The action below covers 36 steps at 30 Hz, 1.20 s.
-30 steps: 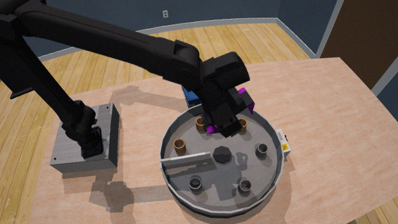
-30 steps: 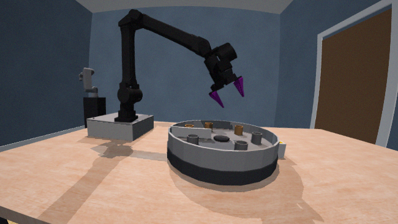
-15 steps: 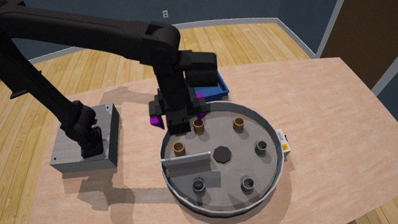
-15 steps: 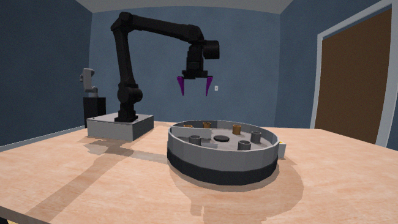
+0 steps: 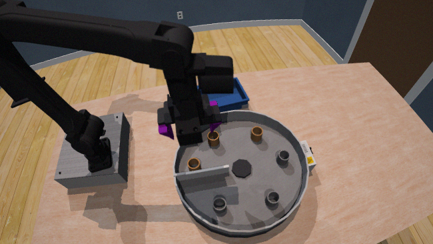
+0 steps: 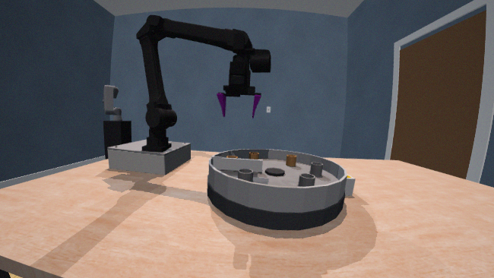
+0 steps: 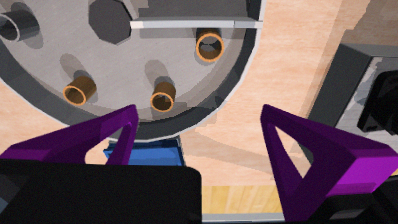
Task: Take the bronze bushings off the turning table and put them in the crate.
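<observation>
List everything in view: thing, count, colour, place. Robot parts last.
Table: one, light wood, under everything.
Turntable: one, grey, round and walled, mid-table.
Hub: one, dark, turntable centre.
Divider: one, pale grey, running from the hub to the rim.
Bronze bushings: three, orange-brown, upright on the turntable's far half.
Steel bushings: three, grey, upright on its near and right parts.
Crate: one, blue, behind the turntable, partly hidden by the arm.
Base block: one, grey, left on the table.
Arm: one, black, mounted on the base block.
Gripper: one, purple jaws open and holding nothing, high above the turntable's far rim.
</observation>
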Motion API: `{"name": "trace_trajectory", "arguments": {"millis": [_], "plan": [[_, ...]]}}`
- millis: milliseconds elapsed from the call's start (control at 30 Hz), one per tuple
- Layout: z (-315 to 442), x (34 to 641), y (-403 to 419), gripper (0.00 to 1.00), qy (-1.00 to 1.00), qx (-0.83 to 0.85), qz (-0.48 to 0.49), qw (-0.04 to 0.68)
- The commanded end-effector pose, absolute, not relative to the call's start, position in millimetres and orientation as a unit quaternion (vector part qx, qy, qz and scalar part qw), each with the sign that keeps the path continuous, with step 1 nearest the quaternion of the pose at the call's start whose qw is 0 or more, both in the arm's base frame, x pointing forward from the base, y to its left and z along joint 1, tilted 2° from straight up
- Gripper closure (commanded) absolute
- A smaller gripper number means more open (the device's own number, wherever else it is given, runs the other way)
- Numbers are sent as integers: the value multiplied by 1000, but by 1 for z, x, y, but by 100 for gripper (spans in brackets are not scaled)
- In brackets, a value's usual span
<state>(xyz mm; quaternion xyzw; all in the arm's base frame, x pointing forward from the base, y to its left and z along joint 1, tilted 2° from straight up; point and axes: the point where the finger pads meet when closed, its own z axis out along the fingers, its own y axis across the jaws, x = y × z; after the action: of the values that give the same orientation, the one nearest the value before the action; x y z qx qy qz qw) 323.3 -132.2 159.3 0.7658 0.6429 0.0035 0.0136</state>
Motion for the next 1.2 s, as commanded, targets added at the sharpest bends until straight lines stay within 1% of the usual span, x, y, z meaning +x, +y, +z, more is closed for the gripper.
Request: {"name": "trace_trajectory", "arguments": {"millis": [0, 1100, 1133, 1167], "plan": [[176, 335, -138, 89, 639, 769, 12, 33], [176, 335, -138, 89, 639, 769, 12, 33], [176, 335, -138, 81, 639, 769, 12, 33], [176, 335, -138, 81, 639, 769, 12, 33]]}}
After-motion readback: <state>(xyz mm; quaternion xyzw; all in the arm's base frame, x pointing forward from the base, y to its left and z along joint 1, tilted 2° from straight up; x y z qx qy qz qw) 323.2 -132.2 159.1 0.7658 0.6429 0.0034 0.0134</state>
